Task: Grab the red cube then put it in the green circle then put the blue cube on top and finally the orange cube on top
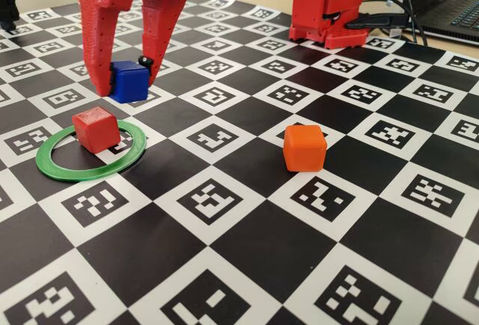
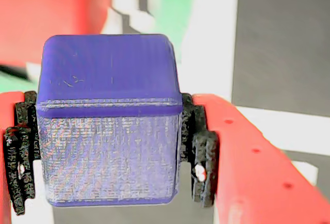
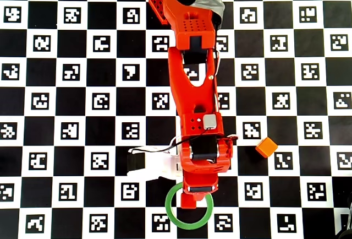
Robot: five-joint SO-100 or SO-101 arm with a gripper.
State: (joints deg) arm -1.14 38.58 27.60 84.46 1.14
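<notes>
Blue cube (image 1: 129, 80) in the gripper (image 1: 123, 79), up in the left of the fixed view, above and behind the red cube (image 1: 96, 129).

Fixed view: red cube sits off-centre in the green ring (image 1: 90, 151), near its far rim; orange cube (image 1: 304, 147) waits right of centre. A drop aimed at the ring's middle could tip off. Wrist view: both pads (image 2: 202, 152) pressed on the blue cube's (image 2: 111, 131) sides, low on it — it may twist on release. Overhead view: the arm (image 3: 195, 101) hides the blue cube, only ring (image 3: 171, 211), orange cube (image 3: 266, 147) and part of the red cube show.
</notes>
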